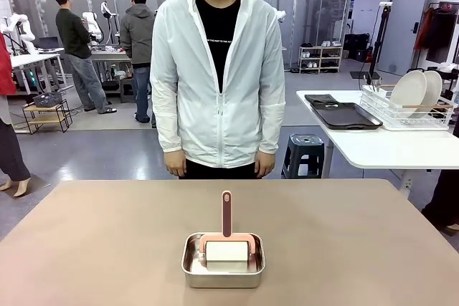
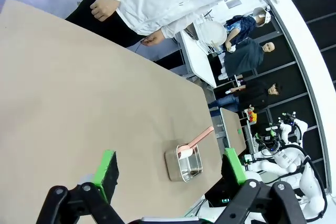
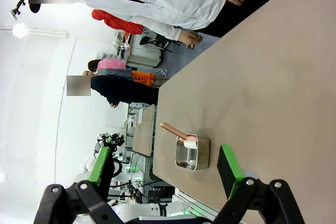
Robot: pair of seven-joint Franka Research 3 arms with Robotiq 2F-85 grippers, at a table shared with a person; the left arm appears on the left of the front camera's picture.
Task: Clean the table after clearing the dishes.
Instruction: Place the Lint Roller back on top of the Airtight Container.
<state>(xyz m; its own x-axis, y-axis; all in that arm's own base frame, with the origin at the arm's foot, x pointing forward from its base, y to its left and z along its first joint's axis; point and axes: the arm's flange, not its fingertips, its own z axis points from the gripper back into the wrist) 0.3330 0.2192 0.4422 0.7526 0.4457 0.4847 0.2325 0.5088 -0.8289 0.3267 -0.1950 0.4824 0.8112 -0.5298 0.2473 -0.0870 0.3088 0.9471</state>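
Matte pinkish-brown table point(image 1: 107, 249), rectangular steel pan point(image 1: 223, 269), pink-handled roller point(image 1: 226, 238); left tool point(image 2: 170, 174), right tool point(image 3: 167, 170) spread wide

Front cam faces person point(image 1: 217, 69); both wrist cams high, share table point(image 1: 107, 249).

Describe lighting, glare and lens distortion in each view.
Front view: even overhead light, soft shadow under the steel pan, table matte, no glare. Left wrist view: wide-angle, rolled, background bowed. Right wrist view: left side blown out white, open right end effector sharp.
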